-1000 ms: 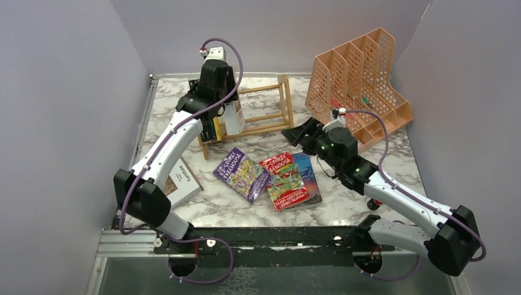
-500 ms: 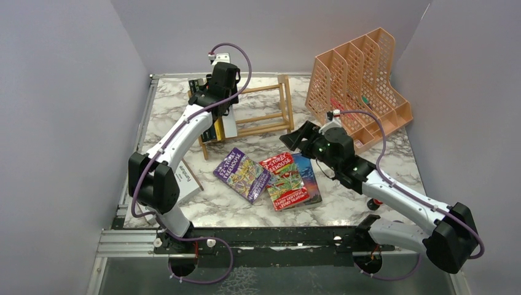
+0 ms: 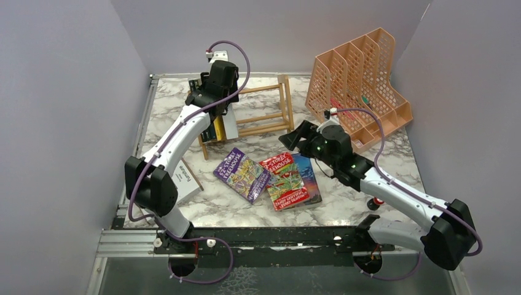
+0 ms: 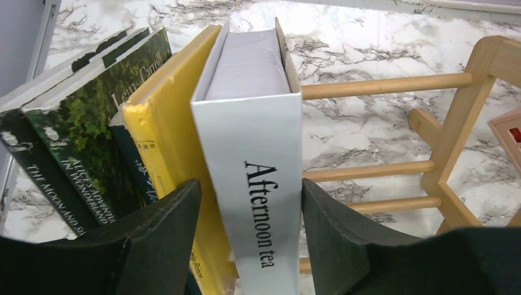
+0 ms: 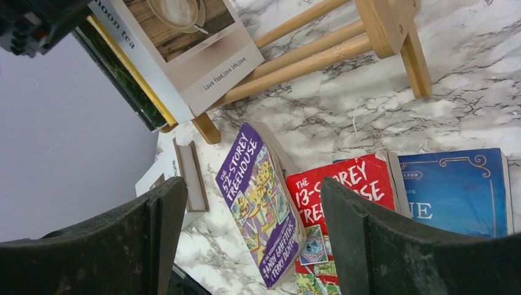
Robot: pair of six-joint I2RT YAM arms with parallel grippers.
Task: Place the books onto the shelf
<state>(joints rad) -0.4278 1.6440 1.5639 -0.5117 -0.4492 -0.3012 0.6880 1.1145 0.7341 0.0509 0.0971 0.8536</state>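
The light-wood shelf (image 3: 270, 110) stands at the back of the table. At its left end lean dark green books (image 4: 86, 141), a yellow book (image 4: 169, 135) and a white "Afternoon tea" book (image 4: 258, 153). My left gripper (image 4: 249, 190) straddles the white book's spine, open, with a gap showing on its left side. On the table lie a purple book (image 3: 241, 174), a red book (image 3: 284, 181) and a blue book (image 3: 309, 175), the red one partly over the blue. My right gripper (image 3: 293, 138) hovers open above them with nothing between its fingers. Another white book (image 3: 182, 181) lies at the left edge.
A peach mesh file organiser (image 3: 359, 80) stands at the back right, close behind my right arm. The shelf's right half (image 4: 381, 85) shows bare dowel rails. Grey walls close in the left, back and right sides.
My left gripper has sunk a little over the shelf's left end and its jaws have widened off the white book. My right gripper has barely moved.
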